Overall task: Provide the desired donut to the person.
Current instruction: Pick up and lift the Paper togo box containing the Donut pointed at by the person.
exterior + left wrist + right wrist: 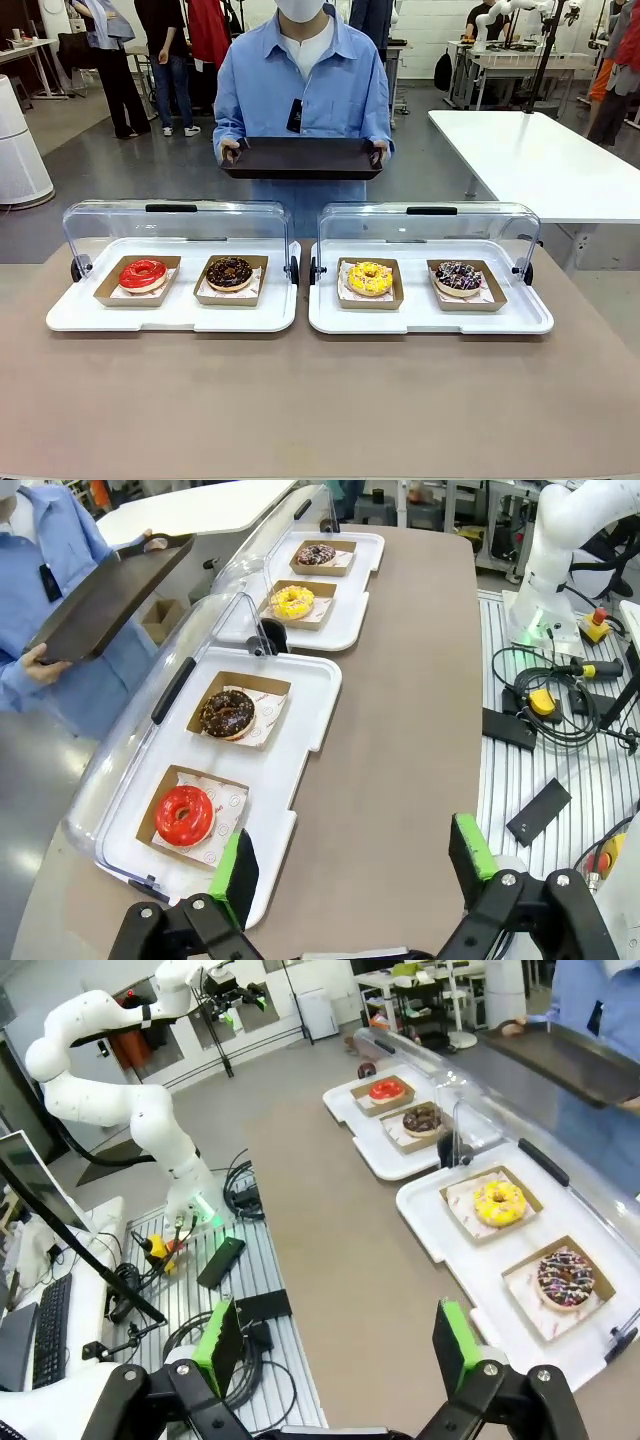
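Evidently both claws hang empty over the robot's side of the grey-brown table, so the choice of arm turns on which donut is wanted. The left gripper has its jaws spread wide with nothing between them. The red glazed ring donut lies just ahead of it, and the chocolate-iced donut sits farther along the same white plastic tray. On the neighbouring white tray rest the yellow-frosted donut and the dark sprinkled donut. These two are nearer the right gripper, likewise wide apart and empty. The person in the light blue shirt stands beyond, holding a dark rectangular serving tray by both ends and pointing at nothing, so I cannot tell which donut is meant.
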`<state>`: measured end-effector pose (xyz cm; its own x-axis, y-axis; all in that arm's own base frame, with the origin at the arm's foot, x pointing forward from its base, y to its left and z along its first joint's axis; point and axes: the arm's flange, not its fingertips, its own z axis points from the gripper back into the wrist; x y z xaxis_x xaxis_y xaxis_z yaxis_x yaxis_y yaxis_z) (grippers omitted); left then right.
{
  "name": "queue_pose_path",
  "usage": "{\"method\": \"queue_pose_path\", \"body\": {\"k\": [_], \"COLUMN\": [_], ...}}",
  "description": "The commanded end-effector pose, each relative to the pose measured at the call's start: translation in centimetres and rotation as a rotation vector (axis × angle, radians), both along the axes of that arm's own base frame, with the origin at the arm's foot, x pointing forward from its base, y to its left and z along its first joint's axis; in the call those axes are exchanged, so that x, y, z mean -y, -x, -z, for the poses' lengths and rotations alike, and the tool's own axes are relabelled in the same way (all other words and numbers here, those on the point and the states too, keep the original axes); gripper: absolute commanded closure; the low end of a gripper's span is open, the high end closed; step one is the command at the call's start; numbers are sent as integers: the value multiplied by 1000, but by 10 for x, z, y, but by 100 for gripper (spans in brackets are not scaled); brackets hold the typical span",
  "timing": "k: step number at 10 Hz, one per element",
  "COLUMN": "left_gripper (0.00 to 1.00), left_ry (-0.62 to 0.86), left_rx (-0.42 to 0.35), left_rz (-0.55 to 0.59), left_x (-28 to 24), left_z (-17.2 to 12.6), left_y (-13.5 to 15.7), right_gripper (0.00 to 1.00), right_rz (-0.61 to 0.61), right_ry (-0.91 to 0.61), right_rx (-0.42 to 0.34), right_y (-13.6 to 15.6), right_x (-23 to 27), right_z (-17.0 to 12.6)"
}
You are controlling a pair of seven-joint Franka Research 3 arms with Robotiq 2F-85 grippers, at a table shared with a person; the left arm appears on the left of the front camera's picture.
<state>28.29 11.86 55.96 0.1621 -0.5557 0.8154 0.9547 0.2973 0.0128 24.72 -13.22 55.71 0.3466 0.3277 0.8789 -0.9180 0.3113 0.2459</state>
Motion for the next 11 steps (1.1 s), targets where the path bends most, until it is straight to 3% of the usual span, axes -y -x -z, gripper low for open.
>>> {"method": "queue_pose_path", "body": {"k": [1,11], "left_gripper": [0,0], "left_ry": [9,9], "left_rx": [4,4], "left_rz": [1,1], "left_x": [2,2], "left_z": [-1,-1], "left_y": [-3,-3], "right_gripper": [0,0], "right_rz": [-15,-15], "right_ry": [-16,-16], "right_rx": [16,16], "right_y": [-3,-3], "right_x": [1,1], "right_z": [0,0]}}
